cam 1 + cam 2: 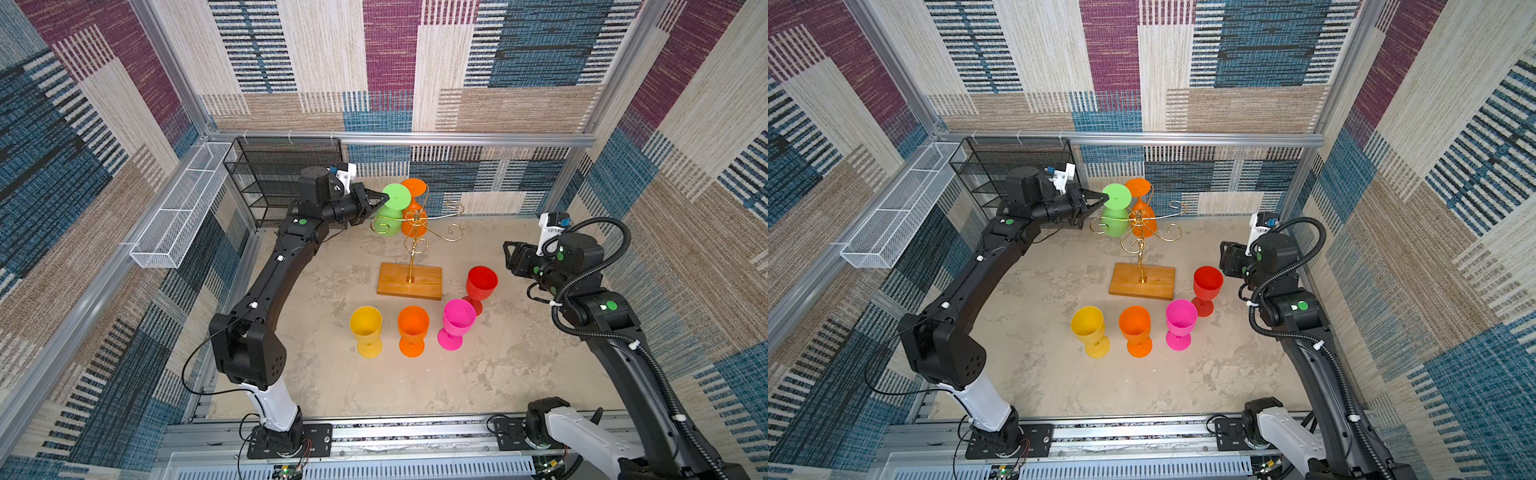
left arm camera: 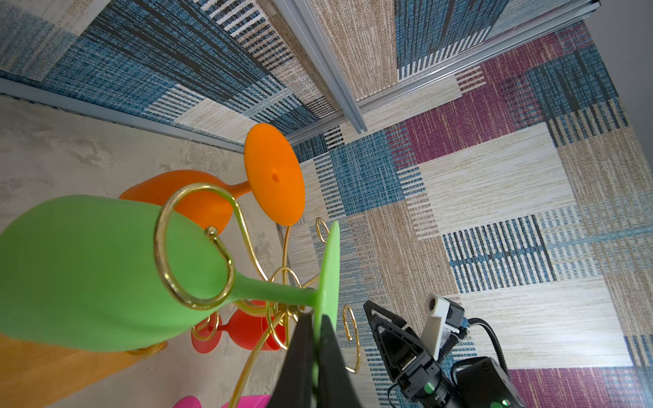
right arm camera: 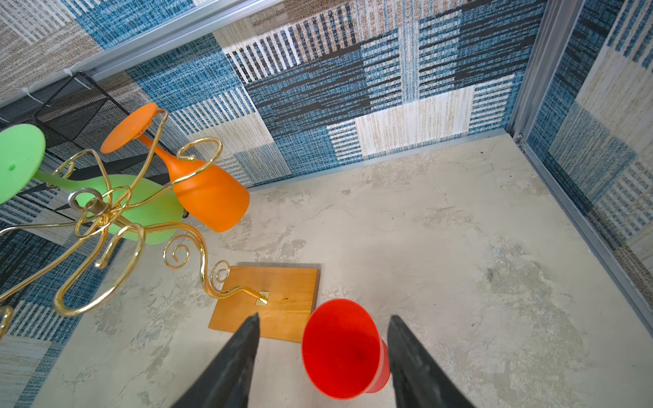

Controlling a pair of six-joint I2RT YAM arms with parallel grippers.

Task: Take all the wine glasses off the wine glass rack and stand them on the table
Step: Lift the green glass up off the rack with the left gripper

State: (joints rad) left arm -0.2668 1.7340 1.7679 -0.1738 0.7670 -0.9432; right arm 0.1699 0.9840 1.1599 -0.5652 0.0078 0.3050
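Left gripper (image 1: 386,199) clamped on the foot rim of the green wine glass (image 1: 397,196), which hangs bowl-down on the wine glass rack (image 1: 409,280).

In the left wrist view the black fingers (image 2: 300,353) pinch the thin edge of the green foot disc. The stem passes through one of the rack's gold scroll loops; whether it rests on the wire there is hard to tell. The hanging orange glass (image 1: 413,189) sits on a neighbouring arm just behind. The rack's wooden base stands mid-table. In front of it the yellow glass (image 1: 365,326), standing orange glass (image 1: 412,324) and pink glass (image 1: 459,318) stand upright in a row. The red glass (image 1: 482,282) stands upright right of the base. Near it hovers the right gripper (image 1: 507,257), jaws apart and empty. The black mesh shelf (image 1: 282,178) and white wire basket (image 1: 183,208) sit at the far left.
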